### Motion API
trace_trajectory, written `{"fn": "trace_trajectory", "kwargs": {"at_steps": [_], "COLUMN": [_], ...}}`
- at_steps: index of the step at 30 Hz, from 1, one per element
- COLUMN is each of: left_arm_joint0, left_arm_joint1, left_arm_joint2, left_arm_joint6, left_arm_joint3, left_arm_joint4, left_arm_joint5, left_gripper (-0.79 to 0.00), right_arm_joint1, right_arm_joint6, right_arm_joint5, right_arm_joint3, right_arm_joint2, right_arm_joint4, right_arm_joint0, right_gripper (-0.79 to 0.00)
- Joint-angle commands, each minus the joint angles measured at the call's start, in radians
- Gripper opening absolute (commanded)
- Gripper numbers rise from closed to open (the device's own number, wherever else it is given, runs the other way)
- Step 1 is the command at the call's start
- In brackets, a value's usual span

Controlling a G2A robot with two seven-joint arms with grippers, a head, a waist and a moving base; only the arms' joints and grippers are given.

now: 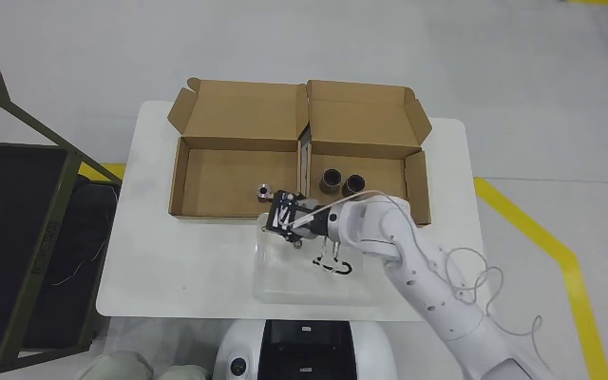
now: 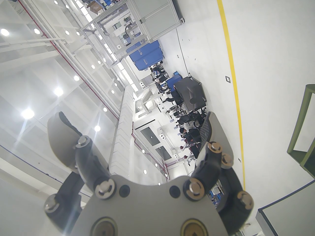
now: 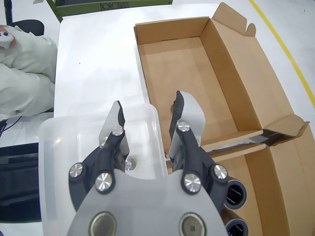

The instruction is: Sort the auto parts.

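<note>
Top view shows two cardboard boxes (image 1: pixel 177 182) (image 1: pixel 416 186), two dark cylinders (image 1: pixel 332 179) (image 1: pixel 355 182), one silver part (image 1: pixel 263 191).

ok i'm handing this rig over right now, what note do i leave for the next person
Right tool: open, empty, above the spot where the clear tray meets the left box.
Left tool: open, empty, facing the room, not the table.
Done: one small silver part in the left box, two dark cylinders in the right box.
Left: at least one small silver piece in the tray, partly hidden by the right tool; sort it, then check the tray for more.
</note>
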Motion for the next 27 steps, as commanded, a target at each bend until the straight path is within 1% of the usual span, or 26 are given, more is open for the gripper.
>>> {"fn": "trace_trajectory", "kwargs": {"at_steps": [1, 8, 9, 10, 13, 17, 18, 19, 27], "left_arm_joint0": [0.0, 0.0, 0.0, 0.0, 0.0, 0.0, 0.0, 0.0, 0.0], "left_arm_joint1": [0.0, 0.0, 0.0, 0.0, 0.0, 0.0, 0.0, 0.0, 0.0], "left_arm_joint2": [0.0, 0.0, 0.0, 0.0, 0.0, 0.0, 0.0, 0.0, 0.0], "left_arm_joint6": [0.0, 0.0, 0.0, 0.0, 0.0, 0.0, 0.0, 0.0, 0.0], "left_arm_joint3": [0.0, 0.0, 0.0, 0.0, 0.0, 0.0, 0.0, 0.0, 0.0], "left_arm_joint4": [0.0, 0.0, 0.0, 0.0, 0.0, 0.0, 0.0, 0.0, 0.0], "left_arm_joint5": [0.0, 0.0, 0.0, 0.0, 0.0, 0.0, 0.0, 0.0, 0.0], "left_gripper": [0.0, 0.0, 0.0, 0.0, 0.0, 0.0, 0.0, 0.0, 0.0], "right_arm_joint1": [0.009, 0.037, 0.04, 0.044, 0.053, 0.061, 0.063, 0.064, 0.062], "right_arm_joint6": [-0.011, -0.047, -0.048, -0.05, -0.052, -0.055, -0.055, -0.057, -0.056], "right_arm_joint5": [-0.019, -0.074, -0.081, -0.085, -0.103, -0.113, -0.112, -0.111, -0.08], "right_arm_joint3": [-0.015, -0.066, -0.072, -0.077, -0.083, -0.064, -0.053, -0.043, 0.039], "right_arm_joint2": [0.012, 0.045, 0.049, 0.053, 0.059, 0.067, 0.068, 0.068, 0.038], "right_arm_joint4": [-0.027, -0.115, -0.129, -0.139, -0.162, -0.17, -0.168, -0.165, -0.154], "right_arm_joint0": [-0.021, -0.094, -0.102, -0.111, -0.134, -0.151, -0.152, -0.152, -0.128], "right_gripper": [-0.348, -0.345, -0.336, -0.305, -0.299, -0.357, -0.385, -0.391, -0.379]}}
